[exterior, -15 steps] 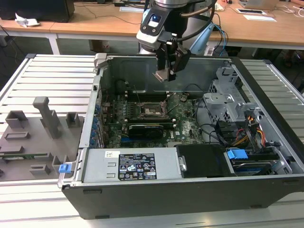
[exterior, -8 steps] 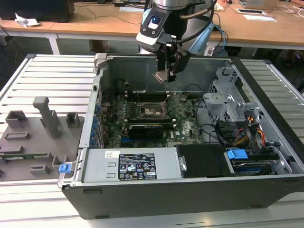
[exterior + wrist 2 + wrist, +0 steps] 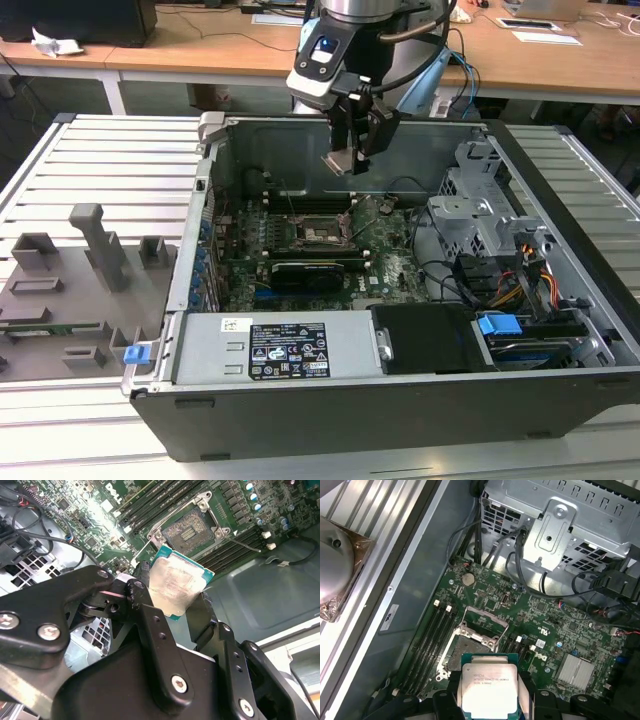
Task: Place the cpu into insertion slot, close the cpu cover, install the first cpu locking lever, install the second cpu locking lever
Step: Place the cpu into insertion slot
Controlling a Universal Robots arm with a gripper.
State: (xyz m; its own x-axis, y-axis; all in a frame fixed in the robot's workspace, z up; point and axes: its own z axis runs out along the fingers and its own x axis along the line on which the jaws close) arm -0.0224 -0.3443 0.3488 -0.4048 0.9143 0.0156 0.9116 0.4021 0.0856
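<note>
the slatted metal table (image 3: 100, 150) carries everything, and on it lies the open computer case (image 3: 350, 410), the insertion slot (image 3: 322, 232) sitting deep inside it. my landmark is that slot. well to the exterior view's left of the slot, outside the case wall, a grey fixture tray (image 3: 70, 290) rests on the slats. nearer the camera than the slot, a silver power supply (image 3: 270, 350) runs along the case's front wall. to the exterior view's right of the slot stands the grey drive cage (image 3: 480, 210) with its tangle of cables.

the green motherboard (image 3: 390, 265) spreads out all around the slot. just in front of the slot lies the black graphics card (image 3: 315, 272). long dark memory slots (image 3: 427, 640) run just beside the slot.

my gripper (image 3: 352, 150) hangs above the slot, up near the level of the case's rim and well apart from the board. in the second wrist view my black fingers (image 3: 145, 610) press in on two opposite edges of the cpu (image 3: 177, 587), so my jaws are wide, clamped on the chip.

in both wrist views the slot (image 3: 470, 647) shows its dark centre bare, silver rim around it. the cpu cover (image 3: 487, 616) is a thin frame lifted up at the slot's edge, not lying flat on it.

the cpu (image 3: 490, 690) is in my grip, metal face showing, in the air above the slot and not touching it.
</note>
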